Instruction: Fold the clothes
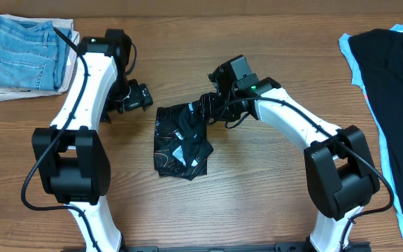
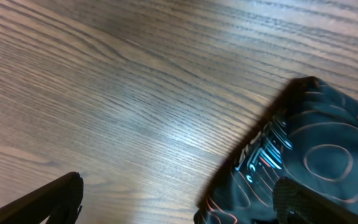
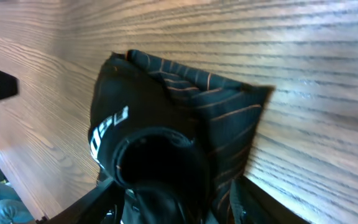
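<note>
- Shirt (image 1: 180,143): lies bunched and partly folded near the middle of the table (image 1: 257,203); white print shows on top; its upper right corner rises toward the right arm.
- Right gripper (image 1: 210,110): jaws half open, closing on that corner of the shirt; the wrist view shows cloth bunched between its jaws.
- Left gripper (image 1: 140,96): jaws released, spread wide, holding nothing; just beside the shirt's upper left edge, over bare wood.
- Jeans (image 1: 23,52): folded at the far left corner; well apart from the shirt.
- Dark garment (image 1: 390,105): at the right edge, lying over a light-blue garment (image 1: 346,49).
</note>
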Controlling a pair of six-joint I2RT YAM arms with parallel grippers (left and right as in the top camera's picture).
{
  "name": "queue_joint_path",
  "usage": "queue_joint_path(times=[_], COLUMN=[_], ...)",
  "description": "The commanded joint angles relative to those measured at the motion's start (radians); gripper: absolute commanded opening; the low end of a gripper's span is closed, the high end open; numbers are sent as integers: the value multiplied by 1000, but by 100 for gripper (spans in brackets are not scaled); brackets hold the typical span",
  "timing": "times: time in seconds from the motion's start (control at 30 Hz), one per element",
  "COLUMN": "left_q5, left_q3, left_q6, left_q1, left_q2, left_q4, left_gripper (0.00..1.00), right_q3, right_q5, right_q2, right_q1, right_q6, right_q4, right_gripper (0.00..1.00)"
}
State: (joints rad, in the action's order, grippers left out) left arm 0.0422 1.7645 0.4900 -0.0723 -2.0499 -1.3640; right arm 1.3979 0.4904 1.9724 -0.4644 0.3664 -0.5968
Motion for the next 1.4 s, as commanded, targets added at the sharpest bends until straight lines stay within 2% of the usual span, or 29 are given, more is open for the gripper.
queue_joint_path(times=[0.0,0.13,0.23,0.37,0.6,0.67,0.73,0.83,0.87,0.97,1.2,1.3,1.37], left_q5=[10,9,10,10,10,10,10,10,10,10,10,9,10], left_q3=[-38,-47,-47,-47,-47,-47,-47,-47,-47,-47,-47,-47,-47], left_q6=[-21,-21,-22,-22,-22,-22,-22,-22,-22,-22,-22,-22,-22], left_q1=[-6,-6,-6,-6,-6,-6,-6,-6,-6,-6,-6,-6,-6], left_q2=[2,2,2,2,2,2,2,2,2,2,2,2,2], left_q4=[19,27,27,29,29,29,29,29,29,29,29,29,30], left_gripper=[100,100,100,100,100,100,100,100,100,100,100,100,100], right_q3=[15,15,15,15,15,15,16,22,38,87,323,395,395], right_q5=[10,8,11,-19,-261,-313,-377,-428,-425,-424,-328,-201,-118], right_q2=[6,31,56,84,95,95,95,94,94,92,67,37,28], right_q1=[3,3,3,6,27,27,27,29,33,35,34,23,6], right_q6=[-3,5,11,32,84,94,119,129,129,130,162,135,92], right_q4=[19,38,36,34,10,0,-19,-63,-100,-188,-525,-617,-618], right_gripper=[52,41,28,4,4,15,34,72,81,85,82,82,82])
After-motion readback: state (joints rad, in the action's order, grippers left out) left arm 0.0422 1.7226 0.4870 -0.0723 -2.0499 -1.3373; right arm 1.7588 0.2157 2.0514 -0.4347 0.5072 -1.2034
